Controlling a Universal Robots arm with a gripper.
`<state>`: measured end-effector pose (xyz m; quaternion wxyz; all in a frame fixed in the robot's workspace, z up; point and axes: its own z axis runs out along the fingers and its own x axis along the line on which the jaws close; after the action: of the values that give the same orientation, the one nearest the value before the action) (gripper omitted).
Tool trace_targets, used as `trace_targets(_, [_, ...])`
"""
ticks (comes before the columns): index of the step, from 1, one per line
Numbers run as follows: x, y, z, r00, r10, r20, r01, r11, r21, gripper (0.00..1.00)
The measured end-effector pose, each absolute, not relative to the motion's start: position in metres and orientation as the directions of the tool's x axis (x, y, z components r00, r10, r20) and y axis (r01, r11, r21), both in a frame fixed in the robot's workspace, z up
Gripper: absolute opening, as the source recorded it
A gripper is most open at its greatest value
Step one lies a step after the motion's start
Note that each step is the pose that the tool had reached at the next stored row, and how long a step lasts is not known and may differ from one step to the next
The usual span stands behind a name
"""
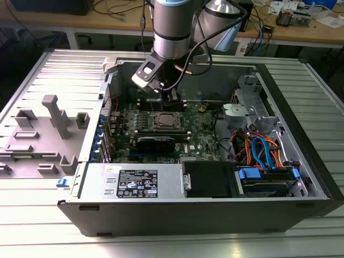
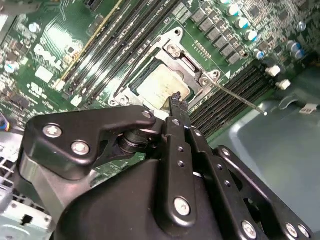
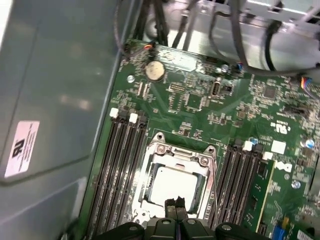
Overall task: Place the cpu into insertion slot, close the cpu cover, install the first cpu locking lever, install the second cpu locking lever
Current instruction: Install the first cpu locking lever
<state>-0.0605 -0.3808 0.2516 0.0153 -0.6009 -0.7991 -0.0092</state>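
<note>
— Why is the case [image 1: 215, 217] lying on its side on the counter [image 1: 301, 236]?

— So its open side is facing up, I'd say. The one arm [image 1: 171, 27] is reaching straight down into it, over the one board [image 1: 203, 141].

— What is it hanging over?

— The slot [image 3: 148, 186], which is sitting between two banks of memory slots [image 3: 125, 165], one bank on each side. The one cpu [image 3: 175, 186] is lying in it, silver top up. The one cover [image 3: 180, 154] is looking flat down around it, framing the cpu.

— Are the jaws carrying anything?

— Nothing. They are pressing tight together with no gap between them. In both wrist views the tip is hovering just over one edge of the cpu; whether it is touching, I cannot tell. Pinched like that they are making one narrow point, and I'm guessing that suits pushing a thin wire better than grasping.

— What wire?

— The levers. I am counting two. One lever [image 2: 240, 99] is sticking out free from a corner of the slot, across the memory slots towards the case wall, so it is looking unlatched to me. The other lever [image 2: 131, 74] is running along the opposite side of the slot. Whether that one is hooked down, I cannot say.
</note>
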Motion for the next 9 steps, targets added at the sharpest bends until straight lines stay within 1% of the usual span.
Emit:
trace_targets(2, [-0.0605,-0.3808,0.2515,-0.308,0.951,0.035,0.951,0.309,-0.004,0.11])
trace_targets(5, [-0.0605,-0.3808,0.2513,-0.399,0.916,0.035,0.917,0.4,-0.004,0.11])
trace_targets(7, [-0.0605,-0.3808,0.2512,-0.435,0.9,0.035,0.9,0.435,-0.004,0.11])
trace_targets(9, [-0.0605,-0.3808,0.2512,-0.439,0.898,0.035,0.898,0.439,-0.004,0.11])
